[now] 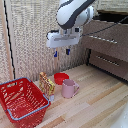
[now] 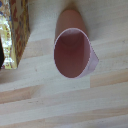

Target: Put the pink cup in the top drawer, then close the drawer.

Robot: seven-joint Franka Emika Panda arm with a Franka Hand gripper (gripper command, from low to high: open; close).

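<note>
The pink recepticle (image 1: 69,88) is a pale pink mug standing upright on the wooden floor, its handle toward the exterior view's right. The wrist view looks straight down into the mug (image 2: 74,52), and its rim is in view there. My pinch receptors (image 1: 61,51), two short dark fingers with blue tips, hang well above the mug, apart with nothing between them. They do not show in the wrist view. The storage unit (image 1: 107,42) is a brown dresser at the exterior view's right. Its highest section (image 1: 111,24) stands pulled out at the top.
A red bowl (image 1: 61,78) sits just behind the mug. Beside it stands a yellow patterned box (image 1: 47,83), whose edge also shows as the box (image 2: 15,35) in the wrist view. A large red plastic basket (image 1: 21,100) fills the front left. Beige slatted panels (image 1: 30,40) form the back wall.
</note>
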